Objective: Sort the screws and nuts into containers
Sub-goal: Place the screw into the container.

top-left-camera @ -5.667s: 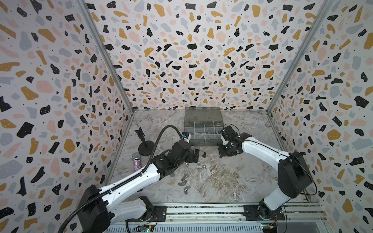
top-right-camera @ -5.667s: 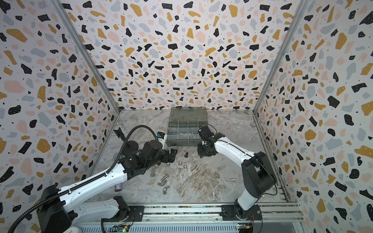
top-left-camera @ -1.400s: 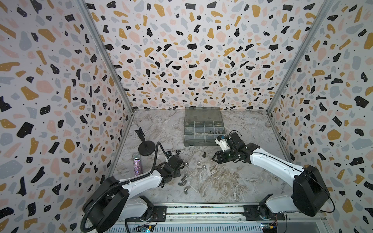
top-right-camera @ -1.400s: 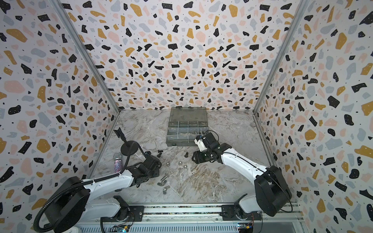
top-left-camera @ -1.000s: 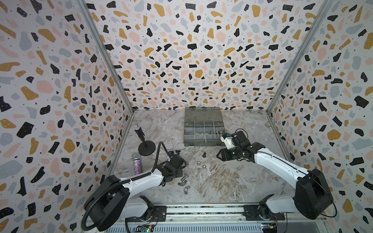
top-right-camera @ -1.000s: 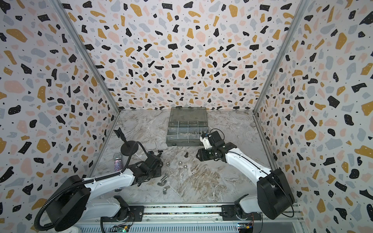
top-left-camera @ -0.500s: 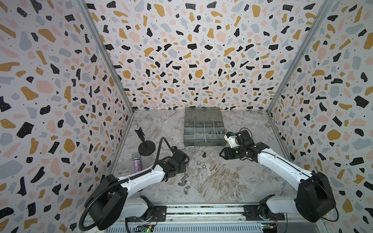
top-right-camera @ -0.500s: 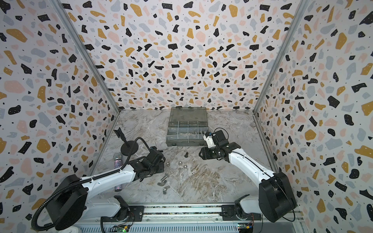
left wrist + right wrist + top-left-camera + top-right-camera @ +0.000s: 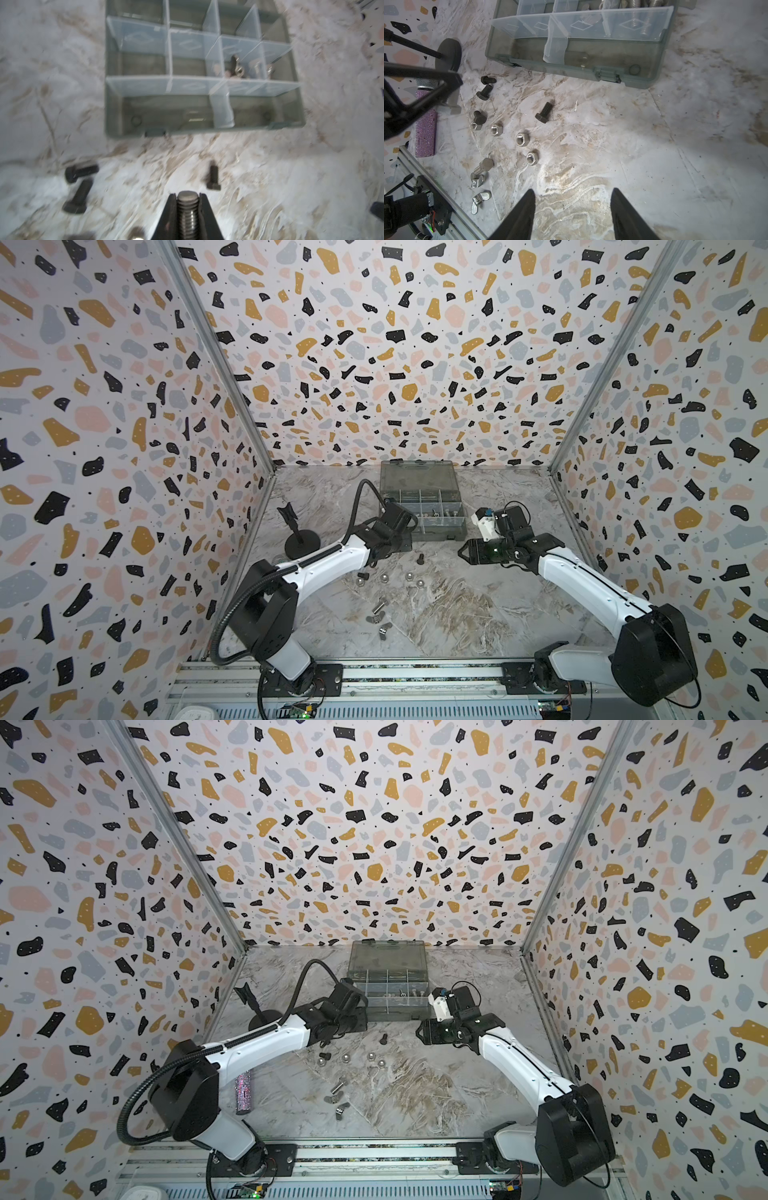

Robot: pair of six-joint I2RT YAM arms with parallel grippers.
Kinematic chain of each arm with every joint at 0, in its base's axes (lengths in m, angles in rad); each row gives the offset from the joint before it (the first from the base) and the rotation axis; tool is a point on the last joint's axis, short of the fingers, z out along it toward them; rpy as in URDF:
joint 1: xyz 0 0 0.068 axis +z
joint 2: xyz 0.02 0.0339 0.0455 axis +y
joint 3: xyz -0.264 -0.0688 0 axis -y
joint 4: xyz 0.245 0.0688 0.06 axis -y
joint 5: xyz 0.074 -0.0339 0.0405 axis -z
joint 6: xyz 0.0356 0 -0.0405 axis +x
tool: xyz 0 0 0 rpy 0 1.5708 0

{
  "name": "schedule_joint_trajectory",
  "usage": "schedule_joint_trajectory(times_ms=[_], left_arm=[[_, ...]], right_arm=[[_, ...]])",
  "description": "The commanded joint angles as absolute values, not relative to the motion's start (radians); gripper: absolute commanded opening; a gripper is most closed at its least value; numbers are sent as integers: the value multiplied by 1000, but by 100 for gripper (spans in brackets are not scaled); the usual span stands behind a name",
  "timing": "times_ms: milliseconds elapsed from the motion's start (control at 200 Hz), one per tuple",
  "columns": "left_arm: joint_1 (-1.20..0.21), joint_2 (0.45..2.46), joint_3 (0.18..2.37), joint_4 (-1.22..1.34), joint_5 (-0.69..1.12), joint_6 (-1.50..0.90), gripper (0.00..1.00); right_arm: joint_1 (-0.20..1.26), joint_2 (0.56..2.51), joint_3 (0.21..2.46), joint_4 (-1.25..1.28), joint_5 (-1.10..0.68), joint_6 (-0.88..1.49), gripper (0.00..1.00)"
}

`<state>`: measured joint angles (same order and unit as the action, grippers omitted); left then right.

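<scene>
My left gripper [image 9: 188, 195] is shut on a silver screw [image 9: 188, 209], whose threaded end points toward the grey organizer box [image 9: 176, 124]. In both top views this gripper [image 9: 402, 545] [image 9: 357, 1025] hovers by the box's front left corner [image 9: 440, 534] [image 9: 390, 1015]. Of the containers, one compartment holds a wing nut [image 9: 234, 66] and its neighbour holds silver screws [image 9: 257, 68]. My right gripper [image 9: 573, 190] [image 9: 462, 552] is open with nothing in it, right of the box front. On the table lie black screws [image 9: 544, 113] [image 9: 420, 559], hex nuts [image 9: 522, 139] [image 9: 385, 578] and wing nuts [image 9: 481, 199] [image 9: 385, 630].
A black round-based stand [image 9: 301, 541] stands left of the box. A glittery purple microphone [image 9: 244, 1092] [image 9: 425, 128] lies by the left arm. The box's smoky lid [image 9: 417, 477] lies open toward the back wall. A metal rail [image 9: 374, 674] runs along the front edge.
My left gripper has risen from the loose parts and moved toward the box, carrying the silver screw. The right arm has drawn back slightly to the right.
</scene>
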<state>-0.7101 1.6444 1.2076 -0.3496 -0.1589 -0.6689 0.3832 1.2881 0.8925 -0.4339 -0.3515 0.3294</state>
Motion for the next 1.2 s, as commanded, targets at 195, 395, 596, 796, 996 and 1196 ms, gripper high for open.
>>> schedule_joint_trajectory(times_ms=[195,395,596,796,996,1196], left_arm=[[-716,1989,1747,-416,-71,-582,9],[-716,2251,2124,-513,-29,-572,9],[-716,2399,2292,-498,29,-596,9],[-707,2416,2221,-370,63,-614,10],[-704,2463,2216,-294,123,-651,9],[-701,2483,2210,-281,109,-652,10]], right_arm=[[280,1304,932,-397,-353,337,60],[228,1376,994,-378,-365,339,61],[178,1423,1033,-364,-394,341,62],[152,1452,1048,-364,-407,337,62],[140,1459,1033,-363,-409,332,62],[137,1475,1037,-355,-430,333,62]])
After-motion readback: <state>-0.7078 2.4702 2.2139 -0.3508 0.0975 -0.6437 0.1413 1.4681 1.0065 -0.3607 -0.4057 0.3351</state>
